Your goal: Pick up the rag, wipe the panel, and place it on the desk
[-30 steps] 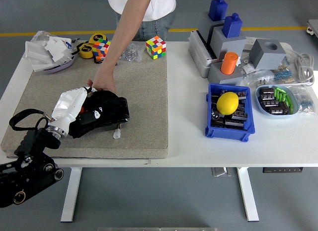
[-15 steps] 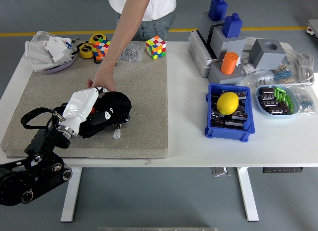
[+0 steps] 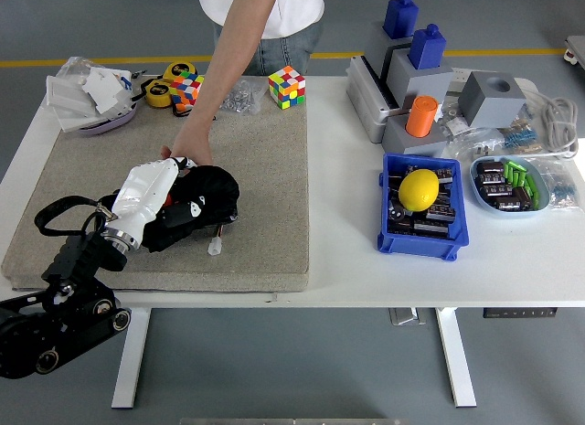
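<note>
The left hand (image 3: 151, 198) lies on the black rag (image 3: 203, 201) at the left of the frame, over the tan mat (image 3: 256, 169); whether its fingers grip the rag cannot be told. A person's hand (image 3: 189, 153) touches the rag's upper edge from above. Along the mat's top edge sit two colour cubes (image 3: 286, 86), a yellow tape measure (image 3: 161, 91) and a purple bowl (image 3: 91, 100) of white scraps. At right of centre, a blue bin (image 3: 402, 241) holds a yellow lemon (image 3: 420, 189) on dark parts; beside it a pale dish (image 3: 484, 198) holds green and black pieces.
</note>
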